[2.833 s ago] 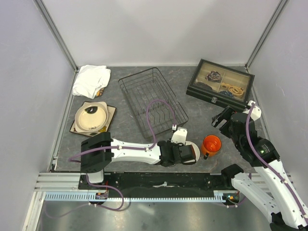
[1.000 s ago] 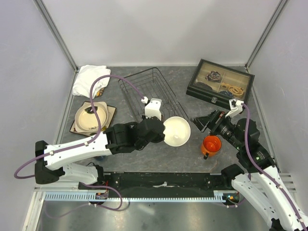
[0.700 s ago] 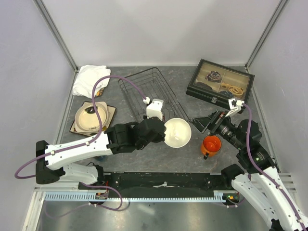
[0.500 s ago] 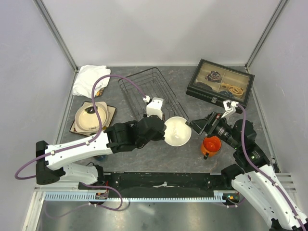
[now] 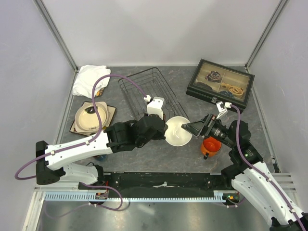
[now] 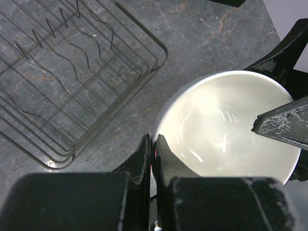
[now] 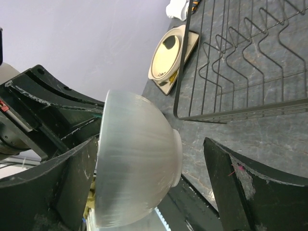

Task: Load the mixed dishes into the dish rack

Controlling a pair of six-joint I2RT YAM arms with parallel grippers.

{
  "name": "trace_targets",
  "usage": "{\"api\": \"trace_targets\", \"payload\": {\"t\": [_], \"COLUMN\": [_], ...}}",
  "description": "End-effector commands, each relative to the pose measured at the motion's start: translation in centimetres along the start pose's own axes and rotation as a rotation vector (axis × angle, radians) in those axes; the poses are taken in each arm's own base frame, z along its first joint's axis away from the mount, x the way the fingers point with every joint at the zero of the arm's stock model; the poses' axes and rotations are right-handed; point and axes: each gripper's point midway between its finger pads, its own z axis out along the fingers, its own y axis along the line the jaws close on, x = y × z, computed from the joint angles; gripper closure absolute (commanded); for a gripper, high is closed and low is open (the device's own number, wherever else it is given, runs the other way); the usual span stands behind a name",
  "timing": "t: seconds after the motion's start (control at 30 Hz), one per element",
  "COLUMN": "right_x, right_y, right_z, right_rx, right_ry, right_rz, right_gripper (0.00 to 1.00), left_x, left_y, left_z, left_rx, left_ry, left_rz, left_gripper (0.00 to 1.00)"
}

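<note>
My left gripper [image 5: 164, 129] [image 6: 154, 139] is shut on the left rim of the white bowl [image 5: 177, 132] [image 6: 226, 130] and holds it above the table, just off the near right corner of the dish rack [image 5: 151, 98] [image 6: 72, 86]. My right gripper [image 5: 190, 128] [image 7: 150, 143] is open and straddles the bowl [image 7: 134, 163]: one finger is over the bowl's mouth, the other stands apart from its foot. The orange mug [image 5: 211, 144] sits upright under my right wrist. The cream plate [image 5: 90, 118] [image 7: 166, 55] lies on the square tan plate [image 5: 111, 111] at the left.
A white folded cloth [image 5: 90, 79] lies at the back left. A black glass-lidded box [image 5: 220, 84] stands at the back right. The dish rack [image 7: 240, 62] holds nothing. Grey walls close in the sides and back.
My right gripper has swung left from above the mug, and its open fingers now bracket the bowl. My left gripper has lifted the bowl, moving it a little back and left.
</note>
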Motion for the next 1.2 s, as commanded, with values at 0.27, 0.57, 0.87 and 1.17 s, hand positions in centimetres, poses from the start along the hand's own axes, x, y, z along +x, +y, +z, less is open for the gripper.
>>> {"api": "trace_targets", "payload": {"t": [0.27, 0.57, 0.87, 1.17], "right_x": [0.8, 0.8, 1.5, 2.0], "right_y": [1.9, 2.9, 1.7, 1.3], "right_z": [0.0, 0.1, 0.2, 0.4], "right_rx": [-0.138, -0.181, -0.132, -0.116], "right_ry": [0.022, 0.042, 0.07, 0.101], "right_rz": [0.081, 0.107, 0.121, 0.133], "right_gripper": [0.02, 0.02, 0.02, 0.02], "left_x": [-3.7, -3.5, -4.6, -5.4], "left_y": [-1.6, -2.0, -2.4, -2.8], "left_z": [-1.0, -0.5, -0.7, -0.6], "left_rx": [0.069, 0.077, 0.079, 0.081], "left_ry": [-0.112, -0.108, -0.131, -0.149], "left_rz": [-0.063, -0.058, -0.046, -0.029], "left_gripper": [0.99, 0.99, 0.99, 0.98]}}
